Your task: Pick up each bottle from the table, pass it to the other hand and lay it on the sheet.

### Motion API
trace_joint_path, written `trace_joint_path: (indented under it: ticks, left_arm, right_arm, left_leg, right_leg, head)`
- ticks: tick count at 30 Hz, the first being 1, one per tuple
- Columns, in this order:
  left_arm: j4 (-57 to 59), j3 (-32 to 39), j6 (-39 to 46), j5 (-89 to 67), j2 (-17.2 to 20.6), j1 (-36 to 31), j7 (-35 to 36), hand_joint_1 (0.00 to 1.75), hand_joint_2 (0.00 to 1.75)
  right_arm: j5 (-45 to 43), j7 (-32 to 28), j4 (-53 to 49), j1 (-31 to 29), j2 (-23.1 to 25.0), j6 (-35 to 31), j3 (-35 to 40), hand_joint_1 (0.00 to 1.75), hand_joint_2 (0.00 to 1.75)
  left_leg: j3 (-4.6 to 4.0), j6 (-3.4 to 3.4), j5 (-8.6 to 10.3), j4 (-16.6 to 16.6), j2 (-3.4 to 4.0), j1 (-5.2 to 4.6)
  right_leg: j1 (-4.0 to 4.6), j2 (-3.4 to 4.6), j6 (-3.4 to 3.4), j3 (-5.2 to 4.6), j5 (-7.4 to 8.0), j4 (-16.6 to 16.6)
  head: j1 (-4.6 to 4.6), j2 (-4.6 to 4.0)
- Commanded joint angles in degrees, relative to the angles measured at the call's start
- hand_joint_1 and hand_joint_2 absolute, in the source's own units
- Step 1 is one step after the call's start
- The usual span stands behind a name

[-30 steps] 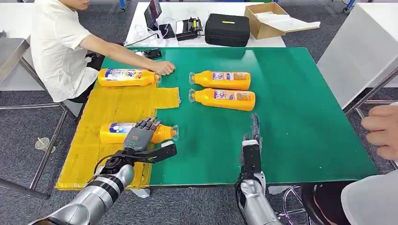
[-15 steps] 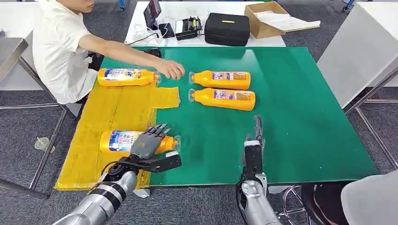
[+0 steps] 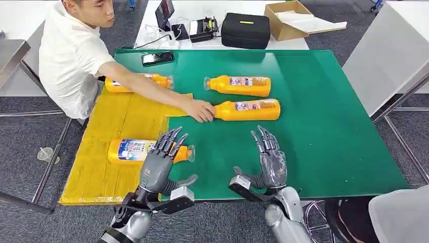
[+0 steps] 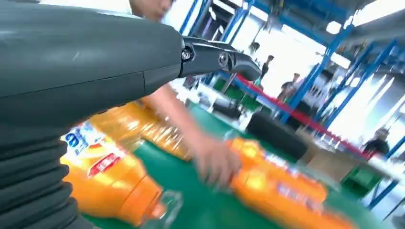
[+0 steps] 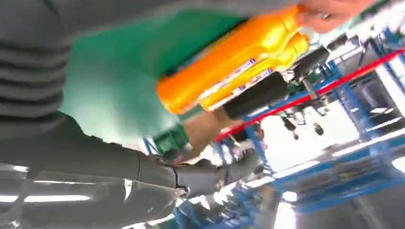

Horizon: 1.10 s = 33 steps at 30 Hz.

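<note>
two bottles already lie on the yellow sheet [image 3: 121,121]: the near bottle [image 3: 132,150] at about 8 o'clock on the table, cap end reaching onto the green table [image 3: 313,126], and the far bottle [image 3: 152,79] at about 10 o'clock, partly behind a person's arm [image 3: 146,86]. two are left on the green: the back bottle [image 3: 239,85] at about 12 o'clock, and the front bottle [image 3: 248,109] just on the near side of it, with the person's hand [image 3: 201,110] on its cap end. so by my reckoning the job is about half done, with two pick-ups, two hand-overs and two lay-downs to go.

the left hand [image 3: 161,161] is raised with fingers spread and nothing in it. it overlaps the near bottle's cap end as seen from the head; the left wrist camera shows that bottle beside the hand's cover, apart from the fingers, so i judge it let go. the right hand [image 3: 268,159] is also released, fingers fanned upward, empty, at about 6 o'clock. the front bottle lies beyond its fingertips toward 12 o'clock, near but apart, and looks like the likely next pick. with the person's hand on it, reaching in now risks a knock.
</note>
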Motion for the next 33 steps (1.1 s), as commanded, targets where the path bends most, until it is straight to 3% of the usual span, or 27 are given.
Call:
trace_joint_path:
  ticks: [1,7,13,24,25,28,33]
  left_arm:
    - [-5.3,-2.6,1.0,3.2,0.2,2.1,-2.6,0.0,1.75]
    - [-6.1,-4.5,-1.7,7.1,-0.1,2.3,-3.6,0.0,1.75]
    - [-5.6,-4.5,-1.7,7.1,-0.2,2.1,-3.6,0.0,1.75]
    - [-5.3,-4.8,-1.8,7.3,0.0,2.0,-3.3,0.0,1.75]
    - [-4.4,-4.9,-1.7,7.4,0.1,1.6,-3.1,0.0,1.75]
    - [-3.8,-5.0,-1.8,7.4,0.2,1.4,-3.1,0.0,1.75]
    - [-3.5,-5.6,-1.4,7.7,0.5,1.2,-2.6,0.0,1.75]
  right_arm:
    - [11.6,12.2,9.5,-6.7,-8.0,-3.9,3.9,0.0,1.75]
    - [11.7,14.8,18.5,-13.5,-10.9,1.8,10.0,0.0,1.75]
    - [11.5,15.1,19.0,-13.7,-10.5,2.2,10.2,0.0,1.75]
    - [6.8,19.8,23.2,-15.1,-10.2,14.1,13.2,0.0,1.75]
    - [1.2,17.9,26.1,-16.1,-9.1,17.8,10.9,0.0,1.75]
    - [-0.3,17.4,27.4,-16.5,-8.7,19.1,10.4,0.0,1.75]
    - [0.5,24.5,31.6,-18.9,-8.8,23.3,12.5,0.0,1.75]
  left_leg:
    - [0.11,0.02,-0.06,0.0,0.12,0.02]
    - [0.14,0.05,-0.04,0.0,0.15,0.01]
    - [0.28,0.01,-0.1,0.0,0.13,0.02]
    - [0.15,0.03,-0.05,0.0,0.09,0.01]
    - [0.26,0.04,-0.11,0.0,0.14,0.01]
    - [0.17,0.02,-0.02,0.0,0.05,0.01]
    - [0.29,0.02,0.02,0.0,0.05,0.02]
  right_leg:
    - [0.06,0.02,-0.17,0.11,-0.03,0.0]
    - [0.05,0.05,-0.14,0.16,0.02,0.0]
    - [0.09,-0.01,-0.27,0.32,-0.05,0.0]
    - [0.07,0.02,-0.14,0.17,0.01,0.0]
    - [0.09,0.03,-0.22,0.29,-0.04,0.0]
    - [0.05,-0.03,-0.16,0.21,0.01,0.0]
    - [0.05,-0.07,-0.13,0.28,0.03,-0.1]
  head:
    - [0.0,0.0]
    - [0.0,0.0]
    - [-0.02,0.0]
    - [-0.02,0.0]
    - [-0.02,0.0]
    - [-0.02,0.0]
    - [-0.02,0.0]
